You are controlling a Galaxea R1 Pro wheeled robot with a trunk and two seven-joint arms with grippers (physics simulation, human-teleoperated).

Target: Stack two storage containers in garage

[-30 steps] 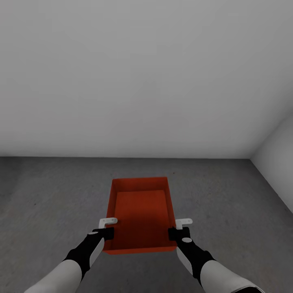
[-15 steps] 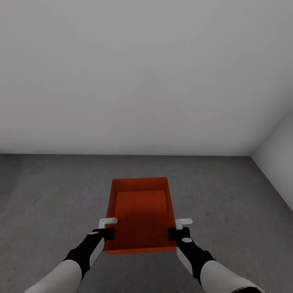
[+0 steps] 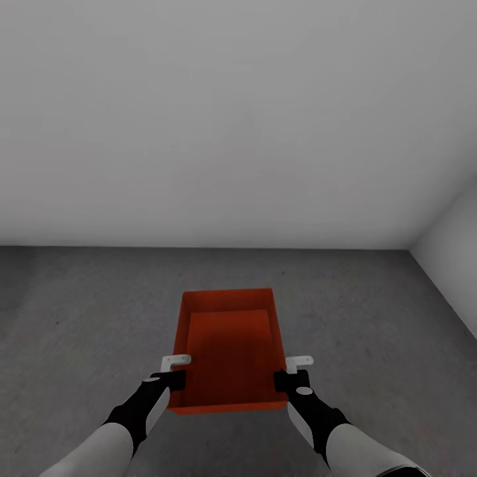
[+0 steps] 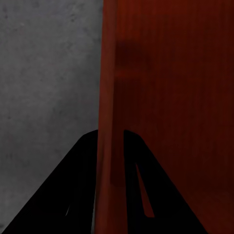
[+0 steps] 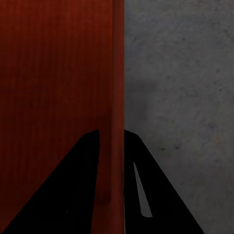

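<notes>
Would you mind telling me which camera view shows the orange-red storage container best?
The head view: the whole storage container shows, open and empty, held above the concrete floor. Each wrist view shows just one thin side wall clamped between black fingers.

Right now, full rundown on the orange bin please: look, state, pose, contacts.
The storage container is an orange-red rectangular box with thin plain walls, open-topped and empty. It sits level, long axis pointing away from the robot, over the dark grey concrete floor. The left gripper and right gripper each clamp a side wall near its near end.
</notes>
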